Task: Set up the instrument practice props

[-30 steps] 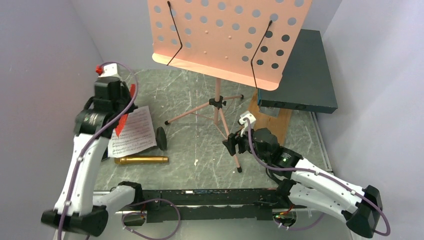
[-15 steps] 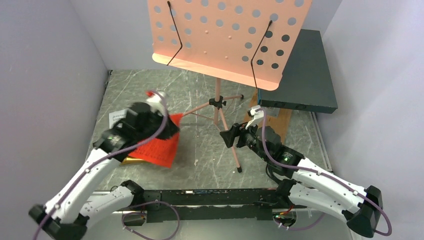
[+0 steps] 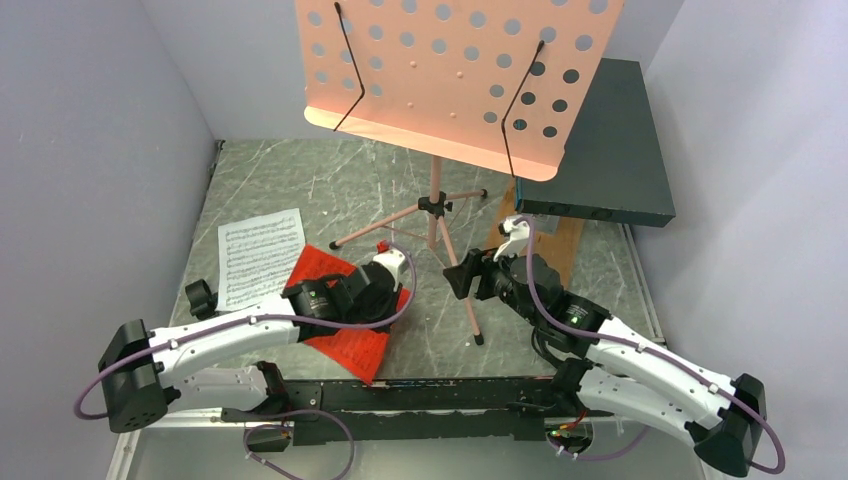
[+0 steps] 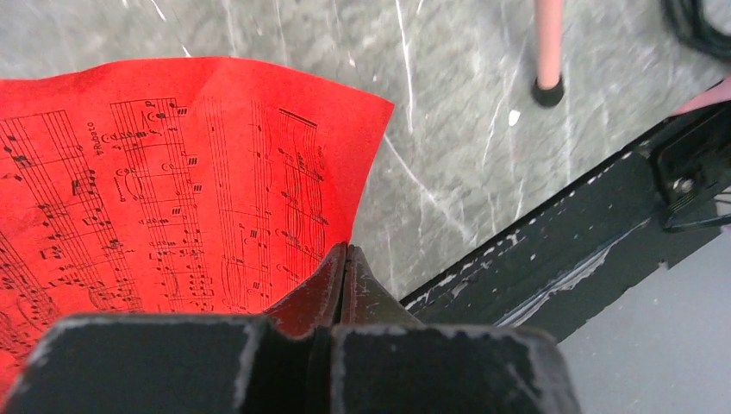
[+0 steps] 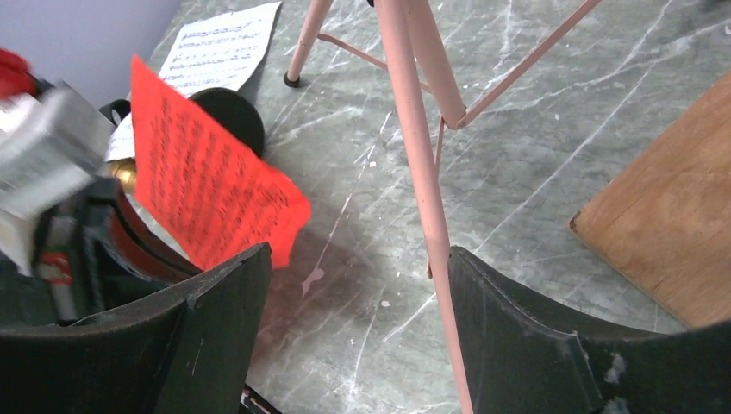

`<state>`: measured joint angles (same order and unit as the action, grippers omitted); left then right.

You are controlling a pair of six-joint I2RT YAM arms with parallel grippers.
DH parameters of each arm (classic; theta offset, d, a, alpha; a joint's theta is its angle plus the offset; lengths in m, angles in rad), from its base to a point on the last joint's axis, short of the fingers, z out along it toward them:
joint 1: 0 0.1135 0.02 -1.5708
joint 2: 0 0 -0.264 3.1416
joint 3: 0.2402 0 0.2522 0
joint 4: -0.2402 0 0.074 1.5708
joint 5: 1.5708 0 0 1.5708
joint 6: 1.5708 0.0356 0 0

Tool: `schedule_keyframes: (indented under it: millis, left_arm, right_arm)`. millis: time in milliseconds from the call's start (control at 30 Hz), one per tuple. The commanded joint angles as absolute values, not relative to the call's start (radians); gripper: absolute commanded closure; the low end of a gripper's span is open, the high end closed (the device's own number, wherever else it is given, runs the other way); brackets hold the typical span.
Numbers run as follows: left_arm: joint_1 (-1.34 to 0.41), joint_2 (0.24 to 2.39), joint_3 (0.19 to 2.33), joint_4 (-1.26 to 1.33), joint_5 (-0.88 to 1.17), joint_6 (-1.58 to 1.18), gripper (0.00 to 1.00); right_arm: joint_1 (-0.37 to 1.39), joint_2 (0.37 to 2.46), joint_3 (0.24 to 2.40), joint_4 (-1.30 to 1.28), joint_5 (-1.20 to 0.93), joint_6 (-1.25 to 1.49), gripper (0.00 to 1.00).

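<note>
One pink music stand [image 3: 455, 70] stands central on the table [image 3: 290, 175], a leg between the right gripper's [image 5: 358, 252] spread jaws. Two music sheets: white sheet [image 3: 258, 255] by the left edge, red sheet [image 4: 172, 172] pinched in the left gripper [image 4: 345, 254] (gold microphone [image 5: 127, 175]: right wrist view only).

Lab test booth, plain walls [image 3: 90, 150], marbled tabletop [image 3: 300, 180]

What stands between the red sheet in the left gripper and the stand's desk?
Nothing visible. The red sheet, in the left gripper, has open air up to the desk; the right gripper sits aside at a leg.
</note>
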<state>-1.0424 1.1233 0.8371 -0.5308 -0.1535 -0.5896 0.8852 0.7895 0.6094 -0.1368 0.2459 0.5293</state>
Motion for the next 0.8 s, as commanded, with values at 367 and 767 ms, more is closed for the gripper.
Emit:
schedule_keyframes:
  millis: [367,767]
  left_arm:
    - [-1.094,1.071,0.728,-0.382,-0.228,-0.662,1.00]
    - [-1.092,0.934,0.835,-0.368,-0.327,-0.707,1.00]
  right_arm:
    - [0.890,0.860,0.672,-0.125,0.155,0.517,0.24]
    - [0.890,0.803,0.696,-0.126,0.098,0.536,0.22]
